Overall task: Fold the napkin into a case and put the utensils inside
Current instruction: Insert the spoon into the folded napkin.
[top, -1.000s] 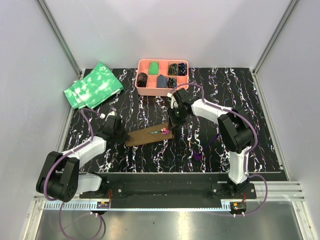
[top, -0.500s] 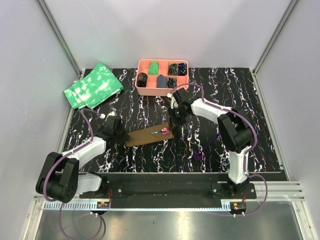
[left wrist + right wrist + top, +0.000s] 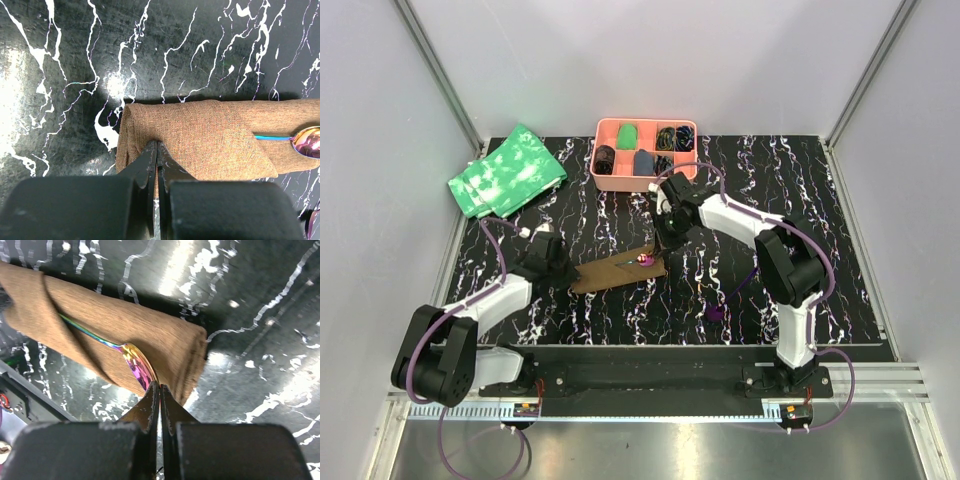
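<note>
The case lies flat on the black marbled table, between the two arms and nearer than the pink tray. It is a narrow, layered brown strip that slants from lower left to upper right in the top view. A diagonal flap crosses its middle.

A spoon sits in the case. Its teal stem runs under the flap and is hidden from there on, so only the iridescent pink-gold bowl and a short stretch of stem show. Whether other utensils lie inside cannot be seen.

The left gripper has its fingers pressed together at the case's left end, reaching in over the near edge. A thin sliver of brown shows in the slit between them, so they pinch the cloth there. The gripper body cuts off that near edge.

The right gripper is at the opposite end, its fingers closed to a hairline gap. Their tips meet where the tip of the spoon bowl and the cloth's edge come together. They cover that spot, so it is unclear whether cloth, spoon or nothing is between them.

The green cloths lie at the far left of the table, well apart. The tray's contents are too small to name. A small purple thing rests near the right arm, its shape unclear
</note>
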Motion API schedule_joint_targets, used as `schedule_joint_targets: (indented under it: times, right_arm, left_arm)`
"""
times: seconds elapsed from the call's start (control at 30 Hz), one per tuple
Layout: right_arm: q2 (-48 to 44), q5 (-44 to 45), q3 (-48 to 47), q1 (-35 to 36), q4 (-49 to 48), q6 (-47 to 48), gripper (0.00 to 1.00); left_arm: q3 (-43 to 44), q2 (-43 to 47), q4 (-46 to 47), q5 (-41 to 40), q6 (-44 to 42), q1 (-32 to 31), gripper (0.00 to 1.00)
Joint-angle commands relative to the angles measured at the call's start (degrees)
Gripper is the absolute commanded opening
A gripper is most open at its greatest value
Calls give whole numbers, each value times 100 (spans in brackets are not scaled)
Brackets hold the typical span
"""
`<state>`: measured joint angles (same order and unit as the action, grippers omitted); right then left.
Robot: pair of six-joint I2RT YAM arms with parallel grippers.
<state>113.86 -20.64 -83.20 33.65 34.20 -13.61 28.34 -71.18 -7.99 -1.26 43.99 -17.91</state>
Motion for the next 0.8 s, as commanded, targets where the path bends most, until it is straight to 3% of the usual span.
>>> schedule_joint_targets:
  times: [0.0,0.6,0.67,0.77]
  right_arm:
    - [-102,-220,-363,160,17,-142,0]
    - [663,-212,-864,168,-176,-230,2]
    - [655,-90,-908,168,-176,-274,6]
    - [506,243,-865,168,-194,-353,22]
  left_arm:
    - [-144,244,254,91,-39,-28,0]
    - [-136,289,254,240,-74,-28,0]
    - [-118,297,228,240,-74,-28,0]
    - [-100,376,175,257,-66,-28,0]
